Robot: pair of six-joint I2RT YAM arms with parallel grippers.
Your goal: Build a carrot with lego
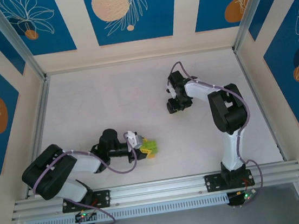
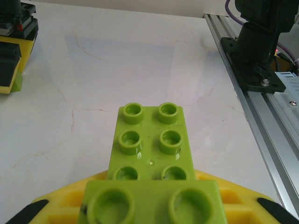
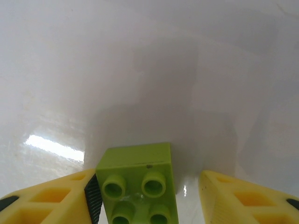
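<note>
At the left of the white worktop (image 1: 98,96), the left gripper (image 1: 143,149) is lying low and reaching rightward. Its jaws are clamping what is looking like the start of the carrot: a lime-green plastic oblong brick (image 2: 150,140) with a second lime-green brick (image 2: 152,203) joined on top at the gripped end. Well apart from it, farther back and to the right, the right gripper (image 1: 175,105) is pointing down at the worktop. Its jaws are standing apart around a small lime-green square plastic brick (image 3: 138,170): one finger pad (image 3: 92,196) is touching it, and the other finger (image 3: 243,198) is standing clear. Closing off-centre could be shoving or tipping this brick. Misaligned studs at joining could be twisting the clamped pair loose.
</note>
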